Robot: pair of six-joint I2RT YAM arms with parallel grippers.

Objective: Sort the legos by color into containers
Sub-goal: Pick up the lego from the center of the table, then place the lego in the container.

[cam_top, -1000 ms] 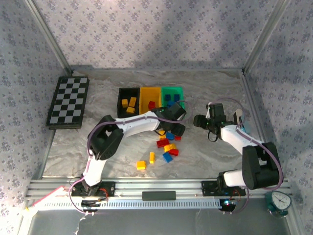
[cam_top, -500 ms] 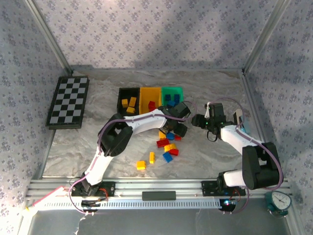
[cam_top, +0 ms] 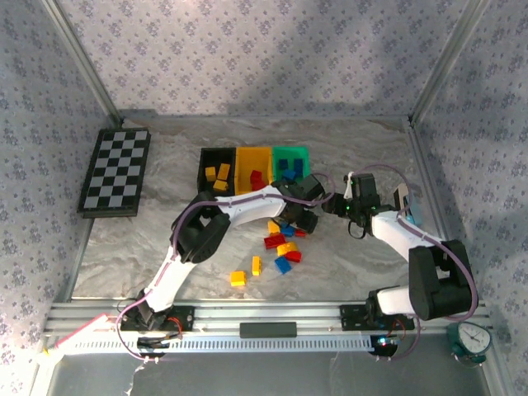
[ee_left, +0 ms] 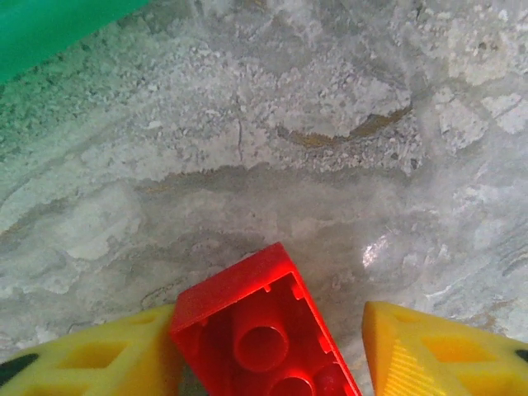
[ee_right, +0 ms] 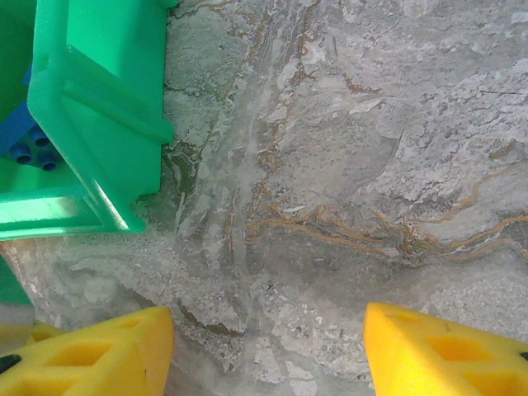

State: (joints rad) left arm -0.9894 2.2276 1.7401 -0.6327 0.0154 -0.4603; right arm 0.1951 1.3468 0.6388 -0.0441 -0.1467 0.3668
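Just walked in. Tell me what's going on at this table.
Two robot arms are sorting lego bricks into bins by colour. The left gripper is down among the loose ones, jaws around a red brick but not yet clamped. The right gripper hangs open and empty beside the green bin. Some bricks already sit in the bins; others remain on the table.

No text, label or number can be read.
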